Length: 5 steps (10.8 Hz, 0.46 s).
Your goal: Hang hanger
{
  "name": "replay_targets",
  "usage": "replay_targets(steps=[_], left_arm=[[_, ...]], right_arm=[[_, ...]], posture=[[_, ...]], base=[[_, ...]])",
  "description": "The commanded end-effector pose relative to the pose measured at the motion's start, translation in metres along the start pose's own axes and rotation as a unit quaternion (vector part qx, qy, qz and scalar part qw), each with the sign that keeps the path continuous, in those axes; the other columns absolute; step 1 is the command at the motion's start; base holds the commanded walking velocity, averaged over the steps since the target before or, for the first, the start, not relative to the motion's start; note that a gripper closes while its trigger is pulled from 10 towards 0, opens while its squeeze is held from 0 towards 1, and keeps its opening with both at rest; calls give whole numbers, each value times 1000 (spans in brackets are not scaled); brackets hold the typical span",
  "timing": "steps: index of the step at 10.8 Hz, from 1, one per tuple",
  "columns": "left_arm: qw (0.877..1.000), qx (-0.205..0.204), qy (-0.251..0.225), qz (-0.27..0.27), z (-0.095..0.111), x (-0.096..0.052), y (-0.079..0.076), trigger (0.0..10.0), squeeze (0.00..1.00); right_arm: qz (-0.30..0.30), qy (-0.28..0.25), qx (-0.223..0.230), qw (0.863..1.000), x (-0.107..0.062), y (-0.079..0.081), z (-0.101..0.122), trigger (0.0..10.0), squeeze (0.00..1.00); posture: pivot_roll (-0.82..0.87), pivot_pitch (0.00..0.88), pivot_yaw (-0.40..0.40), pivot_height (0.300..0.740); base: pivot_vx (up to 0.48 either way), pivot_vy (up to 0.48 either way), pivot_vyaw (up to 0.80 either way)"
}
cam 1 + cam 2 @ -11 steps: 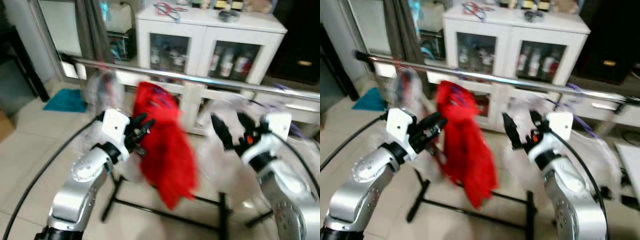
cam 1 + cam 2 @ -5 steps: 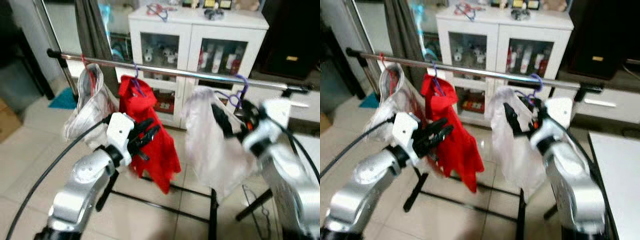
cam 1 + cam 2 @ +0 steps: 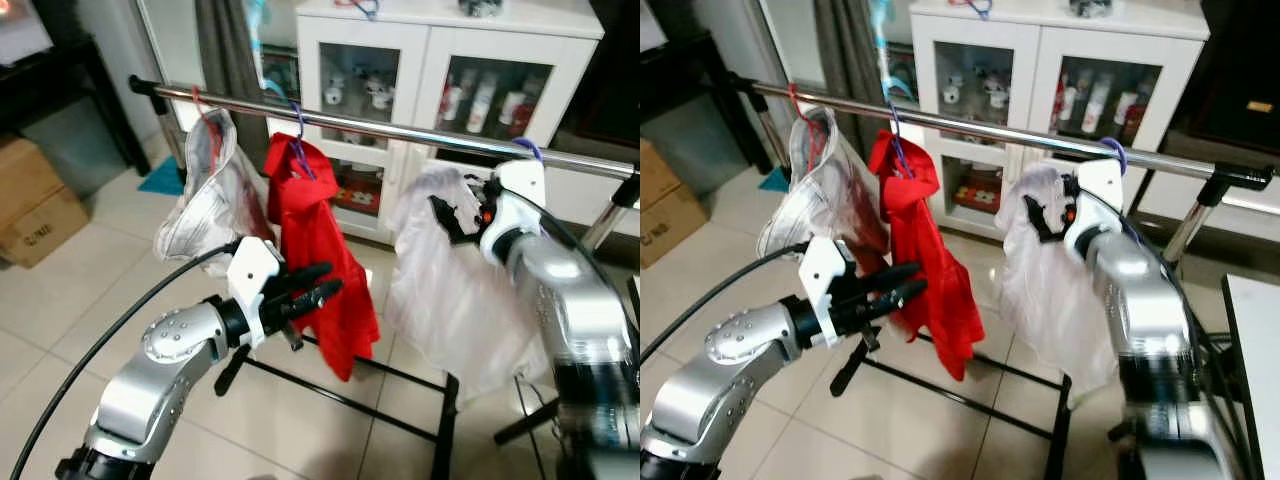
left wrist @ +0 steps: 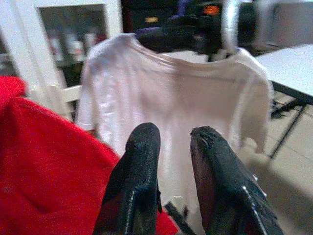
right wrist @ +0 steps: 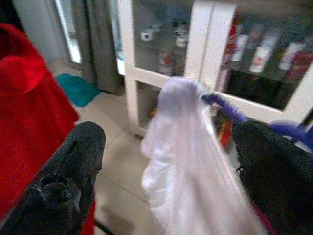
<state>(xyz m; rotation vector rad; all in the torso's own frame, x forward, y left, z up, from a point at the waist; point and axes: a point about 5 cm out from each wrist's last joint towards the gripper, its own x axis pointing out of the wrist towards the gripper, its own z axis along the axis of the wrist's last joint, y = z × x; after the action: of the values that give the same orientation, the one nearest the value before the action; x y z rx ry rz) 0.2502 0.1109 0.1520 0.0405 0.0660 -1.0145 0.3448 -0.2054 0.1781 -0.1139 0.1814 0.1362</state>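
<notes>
Purple hanger [image 3: 1112, 150] is hanging hooked over the steel rail [image 3: 980, 128] at upper right of the frame, carrying the white shirt [image 3: 1045, 270], shoulders running across the rail; my right gripper [image 3: 1045, 212] is sitting wide open at its collar, gripping nothing; my left gripper [image 3: 902, 284], fingers nearly together and empty, is pointing at the red garment [image 3: 928, 260] mid-frame; a grey garment [image 3: 820, 195] is crowding the left.

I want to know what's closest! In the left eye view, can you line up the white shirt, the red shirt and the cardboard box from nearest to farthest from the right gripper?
1. White shirt: on the rail, right at the right gripper.
2. Red shirt: hanging mid-rail, to the gripper's left.
3. Cardboard box: on the floor, far left.
</notes>
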Motion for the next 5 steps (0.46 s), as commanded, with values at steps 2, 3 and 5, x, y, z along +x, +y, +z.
replay_targets(steps=[2,3,5], left_arm=[[1000,6,-3,-16,6,-3,-4,10000,0],[1000,4,0,-16,5,-5,-4,10000,0],[1000,0,2,-19,5,-2,-1,10000,0]], right_arm=[[23,-6,13,1000,-5,-8,9,10000,1000],[64,3,13,998,-16,-9,8,10000,1000],[74,28,-2,997,-31,-23,4,10000,1000]], posture=[[6,0,17,740],[2,0,16,740],[-9,0,26,740]], base=[[0,0,0],[0,0,0],[0,0,0]])
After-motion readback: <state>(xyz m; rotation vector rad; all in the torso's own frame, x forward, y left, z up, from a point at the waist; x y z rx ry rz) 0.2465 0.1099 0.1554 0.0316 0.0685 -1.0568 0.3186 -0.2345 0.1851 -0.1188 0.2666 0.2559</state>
